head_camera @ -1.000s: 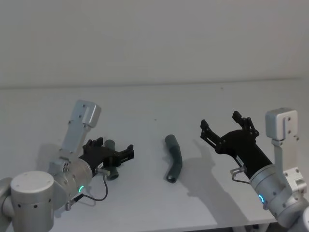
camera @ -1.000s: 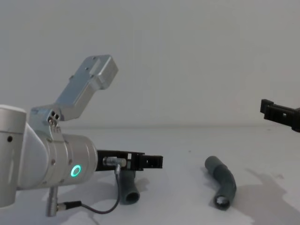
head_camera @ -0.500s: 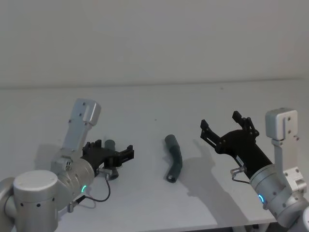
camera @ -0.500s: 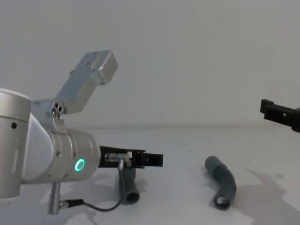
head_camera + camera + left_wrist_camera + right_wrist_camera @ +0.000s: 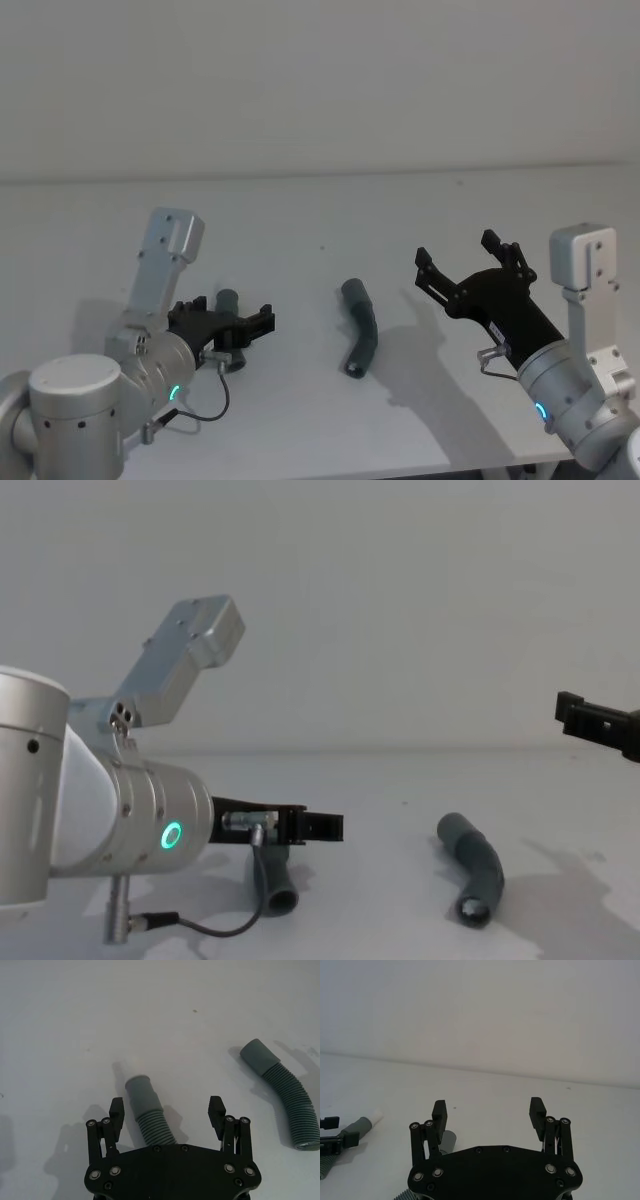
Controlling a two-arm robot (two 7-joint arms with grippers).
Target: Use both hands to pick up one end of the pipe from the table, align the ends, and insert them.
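Both hose pieces lie on the table (image 5: 300, 215), well apart from each other. In the head view, one (image 5: 227, 298) is at the lower left under the left gripper (image 5: 236, 310), and the other (image 5: 360, 325) is just below the frame's centre.

The left wrist view shows what the head view hides. The left gripper (image 5: 166, 1106) has its fingers spread wide, with the first piece (image 5: 147, 1110) lying between them and touched by neither. Its smooth cuff points away from the gripper body and ends in a pale spigot tip (image 5: 134, 1066) that almost blends into the table. That white tip (image 5: 376, 1115) stands out far better in the right wrist view, beside the left gripper's fingertips (image 5: 344, 1140).

The chest view shows the piece's near end (image 5: 282, 902), a hollow round mouth facing the robot under the gripper's level fingers (image 5: 320, 826). Its long axis runs near to far, spigot toward the wall.

The second piece (image 5: 478, 865) is bent. Its plain cuff is at the far end, and its open mouth (image 5: 472, 912) is turned toward the robot, low in the chest view. Its axis also runs roughly near to far.

The right gripper (image 5: 456, 250) hangs above the table at the right of the head view, clear of both pieces. Its own wrist view shows it (image 5: 488, 1106) wide open and holding nothing.
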